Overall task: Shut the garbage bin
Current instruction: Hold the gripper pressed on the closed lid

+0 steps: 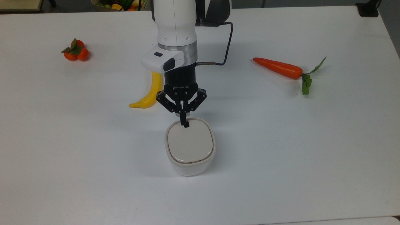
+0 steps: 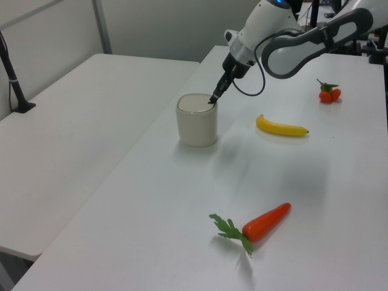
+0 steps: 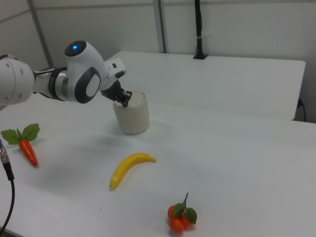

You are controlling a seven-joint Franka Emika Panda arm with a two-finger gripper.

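The garbage bin (image 1: 190,147) is standing upright near the middle of the white tabletop (image 1: 312,140), somewhat toward the edge at the bottom of the top view, and its beige lid (image 1: 190,144) is lying flat and level inside the white rim, so the bin is reading as closed. The gripper (image 1: 186,124) is reaching down at a slant onto the lid's far edge, the one toward the arm, with its jaws pressed together into a single black tip that is touching the lid just inside the rim; in the left view the same tip (image 2: 211,100) is resting on the bin's top (image 2: 196,103) at the side facing the arm, and in the right view the black gripper (image 3: 124,102) is sitting on the top of the bin (image 3: 132,114). Just behind the bin, partly under the arm's wrist, a yellow banana (image 1: 150,92) is lying on the tabletop, near the bin but apart from it. An orange carrot (image 1: 279,67) with green leaves is lying well apart toward the top view's right edge. A small cluster of tomatoes (image 1: 75,51) with a green leaf is sitting well apart toward the tabletop's far corner on the top view's left.
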